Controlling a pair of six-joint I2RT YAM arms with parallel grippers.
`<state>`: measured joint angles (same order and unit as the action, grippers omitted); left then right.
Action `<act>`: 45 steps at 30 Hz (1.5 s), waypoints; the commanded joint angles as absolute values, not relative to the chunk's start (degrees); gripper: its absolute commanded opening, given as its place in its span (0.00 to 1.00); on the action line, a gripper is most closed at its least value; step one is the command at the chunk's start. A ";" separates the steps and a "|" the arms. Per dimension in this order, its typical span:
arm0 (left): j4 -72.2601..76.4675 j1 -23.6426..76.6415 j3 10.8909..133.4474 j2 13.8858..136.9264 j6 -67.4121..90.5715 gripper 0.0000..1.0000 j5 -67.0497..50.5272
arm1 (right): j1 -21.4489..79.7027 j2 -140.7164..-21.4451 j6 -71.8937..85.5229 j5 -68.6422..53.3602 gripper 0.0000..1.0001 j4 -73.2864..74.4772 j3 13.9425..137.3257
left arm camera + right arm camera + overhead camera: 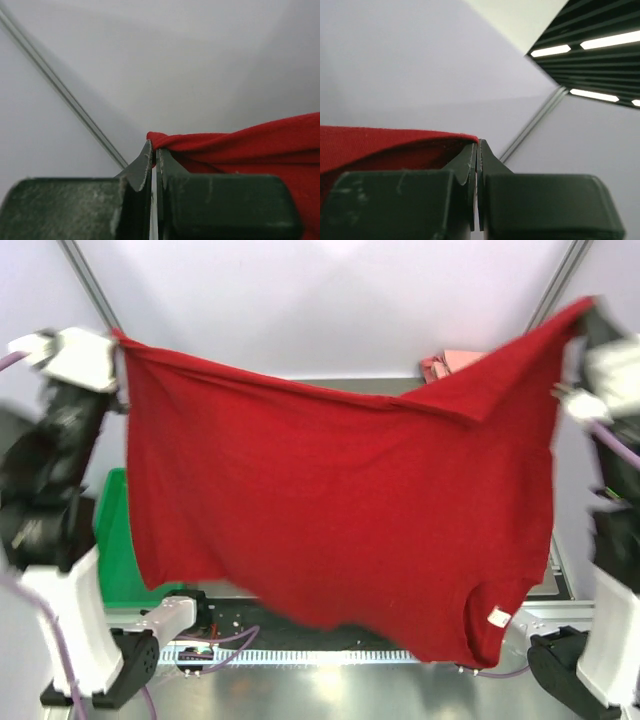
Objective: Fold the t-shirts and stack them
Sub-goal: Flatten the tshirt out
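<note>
Red t-shirt [340,510] hangs spread; L claw [154,149], R claw [479,144] clamped shut on corners.

Plain deep red t-shirt [340,510] shown without print, small white neck label [498,617] sewn on it, salmon-pink t-shirts [455,363] glimpsed behind, bright green tray [118,540] seen at left, purple cables [612,443], arm links [70,620] finished in white and black.
</note>
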<state>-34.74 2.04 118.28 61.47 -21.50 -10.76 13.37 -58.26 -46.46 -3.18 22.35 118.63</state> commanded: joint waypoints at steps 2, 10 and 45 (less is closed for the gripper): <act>-34.72 1.41 101.48 66.08 -25.13 0.00 -10.10 | 13.09 -62.40 -48.69 -0.79 0.01 19.87 103.65; -33.75 3.16 81.24 78.82 -29.08 0.00 -17.92 | 13.01 -66.70 -53.17 -1.85 0.01 9.15 69.11; -26.81 3.25 130.59 144.13 -23.90 0.00 -5.98 | 7.82 -144.05 -52.30 9.23 0.01 5.54 126.82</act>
<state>-28.58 3.75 125.75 142.54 -23.00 -7.16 8.16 -143.04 -53.65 8.01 5.41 120.53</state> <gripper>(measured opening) 0.009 0.029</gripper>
